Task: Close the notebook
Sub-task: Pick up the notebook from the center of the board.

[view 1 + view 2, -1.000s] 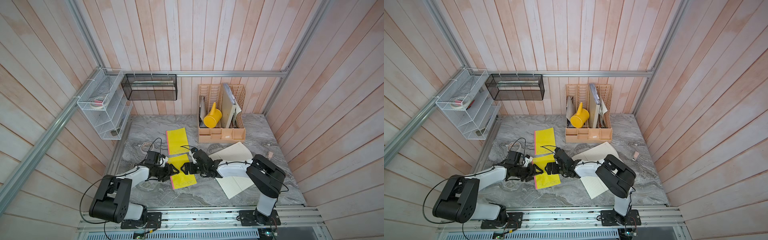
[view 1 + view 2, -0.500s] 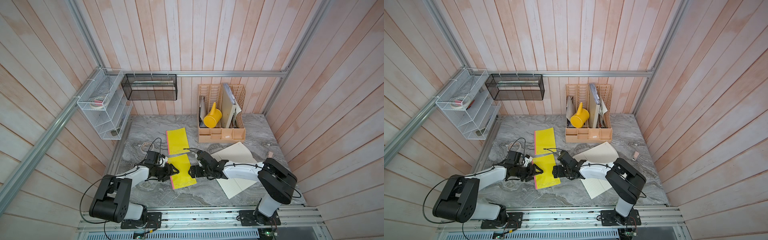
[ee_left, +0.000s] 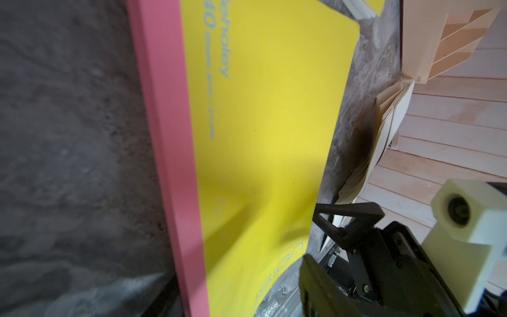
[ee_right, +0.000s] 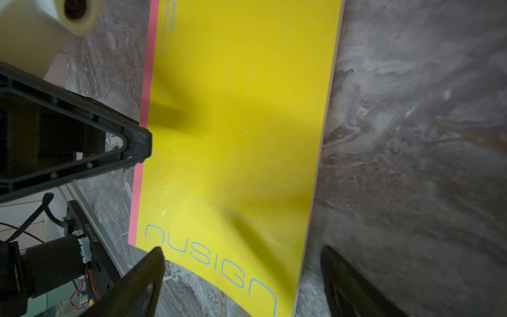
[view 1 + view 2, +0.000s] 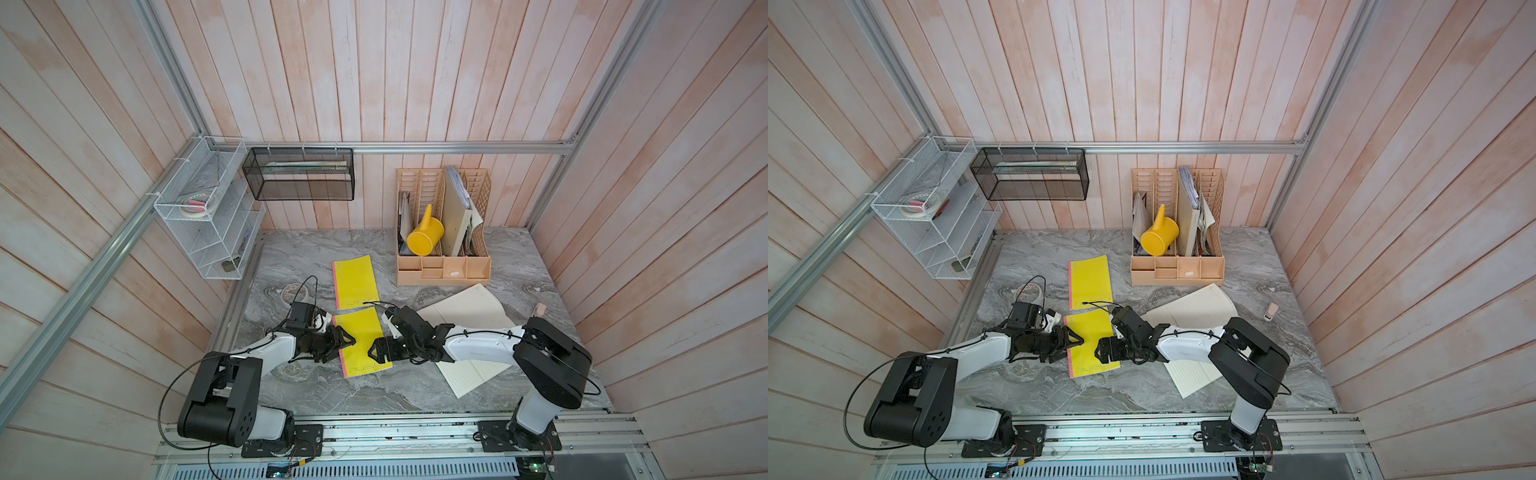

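The yellow notebook [image 5: 362, 345] with a pink spine lies shut and flat on the marble table [image 5: 415, 399] between both arms, also seen in a top view [image 5: 1093, 344]. My left gripper [image 5: 343, 349] sits at its pink spine edge, jaws open, with one fingertip [image 4: 137, 142] touching the spine. In the left wrist view the left gripper [image 3: 236, 299] straddles the spine [image 3: 175, 164]. My right gripper [image 5: 373, 354] is open at the notebook's free long edge. In the right wrist view the right gripper [image 4: 244, 280] spans the cover's "nusign" corner [image 4: 208, 255] and holds nothing.
A second yellow notebook [image 5: 355, 282] lies further back. An open cream lined notebook [image 5: 461, 311] lies under the right arm. A peach organiser [image 5: 442, 270] with a yellow watering can [image 5: 424, 237] stands at the back. A tape ring [image 5: 293, 293] is at left, a wire shelf [image 5: 208, 216] on the wall.
The notebook's cover still lies flat. The right gripper has moved along the notebook's free edge toward the front of the table. The left gripper has stayed put.
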You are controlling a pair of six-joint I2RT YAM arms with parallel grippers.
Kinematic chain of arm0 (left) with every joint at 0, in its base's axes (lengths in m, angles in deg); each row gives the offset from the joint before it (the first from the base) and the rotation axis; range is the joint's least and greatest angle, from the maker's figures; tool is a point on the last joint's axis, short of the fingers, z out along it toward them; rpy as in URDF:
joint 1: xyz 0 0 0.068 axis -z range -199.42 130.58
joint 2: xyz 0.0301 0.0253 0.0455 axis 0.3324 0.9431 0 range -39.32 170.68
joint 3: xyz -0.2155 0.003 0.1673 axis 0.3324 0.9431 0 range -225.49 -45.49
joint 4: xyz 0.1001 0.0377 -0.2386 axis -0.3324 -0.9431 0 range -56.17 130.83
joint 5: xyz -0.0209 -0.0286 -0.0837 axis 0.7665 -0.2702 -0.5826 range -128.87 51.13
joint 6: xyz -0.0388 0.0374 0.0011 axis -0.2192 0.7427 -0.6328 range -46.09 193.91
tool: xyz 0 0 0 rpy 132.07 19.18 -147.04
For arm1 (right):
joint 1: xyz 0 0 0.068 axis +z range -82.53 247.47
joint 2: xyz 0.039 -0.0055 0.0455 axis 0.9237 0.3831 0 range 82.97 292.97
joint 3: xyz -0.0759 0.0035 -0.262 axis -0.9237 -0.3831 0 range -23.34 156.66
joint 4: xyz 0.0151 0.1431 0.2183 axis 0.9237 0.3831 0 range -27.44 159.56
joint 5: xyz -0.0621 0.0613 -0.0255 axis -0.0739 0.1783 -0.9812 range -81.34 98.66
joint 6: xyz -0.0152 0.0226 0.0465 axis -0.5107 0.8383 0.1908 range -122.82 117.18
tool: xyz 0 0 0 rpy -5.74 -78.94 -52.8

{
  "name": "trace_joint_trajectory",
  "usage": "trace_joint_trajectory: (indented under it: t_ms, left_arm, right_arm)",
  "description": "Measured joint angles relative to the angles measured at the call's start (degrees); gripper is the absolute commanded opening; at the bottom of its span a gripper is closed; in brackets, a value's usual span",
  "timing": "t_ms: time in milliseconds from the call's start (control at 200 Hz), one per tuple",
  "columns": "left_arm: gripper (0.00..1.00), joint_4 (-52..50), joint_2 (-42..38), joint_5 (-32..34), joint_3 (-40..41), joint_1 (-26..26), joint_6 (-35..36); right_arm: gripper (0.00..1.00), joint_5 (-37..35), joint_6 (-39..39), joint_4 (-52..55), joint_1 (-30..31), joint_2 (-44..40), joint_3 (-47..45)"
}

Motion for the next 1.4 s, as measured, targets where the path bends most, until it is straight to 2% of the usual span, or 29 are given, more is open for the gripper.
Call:
trace_joint_trajectory:
  t_ms: [135,315,835,1105,1210,1400]
  left_arm:
    - [0.62,1.1,-0.5,0.1,0.7,0.0,-0.8]
    - [0.62,1.5,-0.6,0.3,0.9,-0.2,-1.2]
    - [0.62,1.6,-0.5,0.2,0.9,-0.4,-1.3]
    - [0.62,2.1,0.1,-0.7,0.9,-0.6,-1.3]
    - [0.62,2.3,0.2,-0.9,0.9,-0.7,-1.3]
    - [0.62,2.3,0.2,-0.9,0.9,-0.7,-1.3]
  right_arm:
    - [0.9,-0.3,-0.3,0.5,0.2,0.3,2.3]
    - [0.9,-4.5,-2.2,4.0,1.0,0.4,7.2]
    - [0.9,-4.6,-4.3,5.2,1.0,3.0,9.1]
    - [0.9,-10.3,-7.7,10.1,1.0,2.6,12.9]
    - [0.9,-8.9,-8.1,8.7,1.0,2.6,13.9]
    - [0.9,-1.6,-5.6,1.6,1.0,3.4,11.6]
